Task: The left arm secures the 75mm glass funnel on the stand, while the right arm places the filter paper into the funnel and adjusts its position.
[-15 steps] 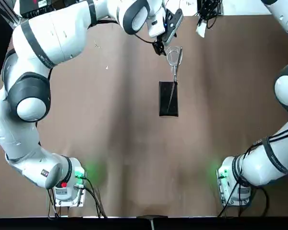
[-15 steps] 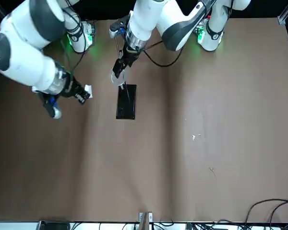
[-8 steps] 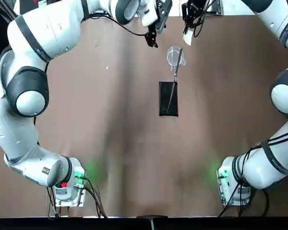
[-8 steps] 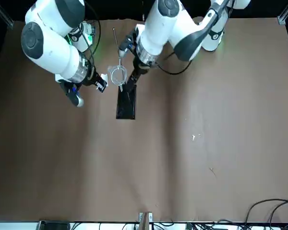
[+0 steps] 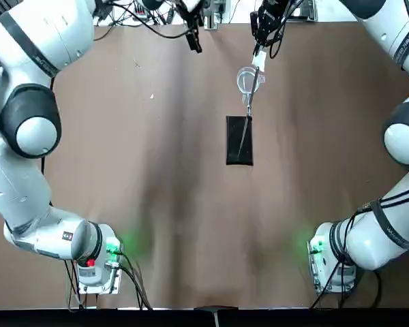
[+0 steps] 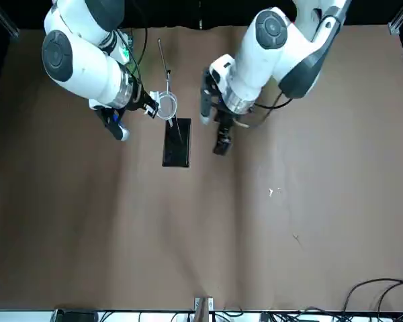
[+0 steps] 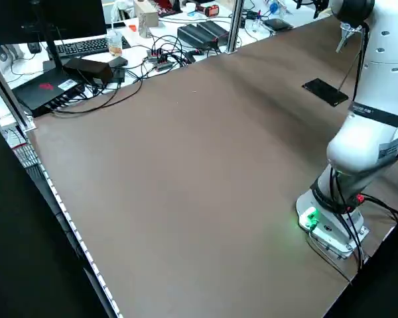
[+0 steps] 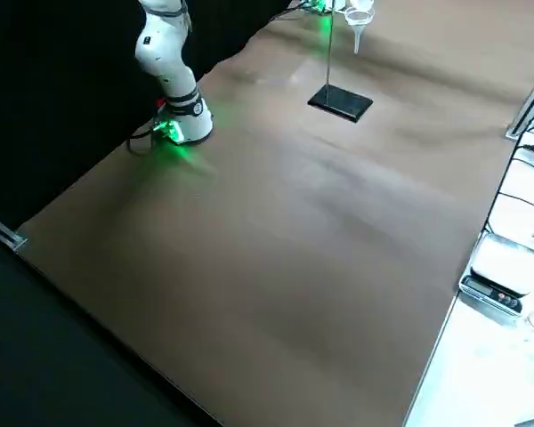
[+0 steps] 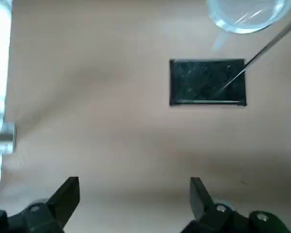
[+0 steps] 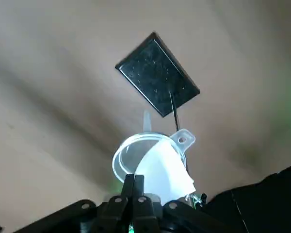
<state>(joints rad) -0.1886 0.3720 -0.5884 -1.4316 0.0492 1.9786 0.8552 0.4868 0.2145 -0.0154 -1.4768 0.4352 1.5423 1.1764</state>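
Sitting upright, stem down, the glass funnel point(image 8: 359, 18) is held beside the rod of the stand point(image 8: 340, 102), whose black base lies below it. Over the funnel's mouth is the white filter paper point(image 10: 161, 169) — pinched in the right gripper point(image 10: 134, 178); whether it touches the glass, I cannot tell. The left gripper point(image 9: 135, 190), fingers spread and holding nothing, hangs to the robot's left of the funnel, well apart. The step looks like seating the paper: best to centre its point over the stem, lower it straight, and let go gently, lest it drag on the rim. Counted: one funnel, one filter paper, one stand — and two grippers.
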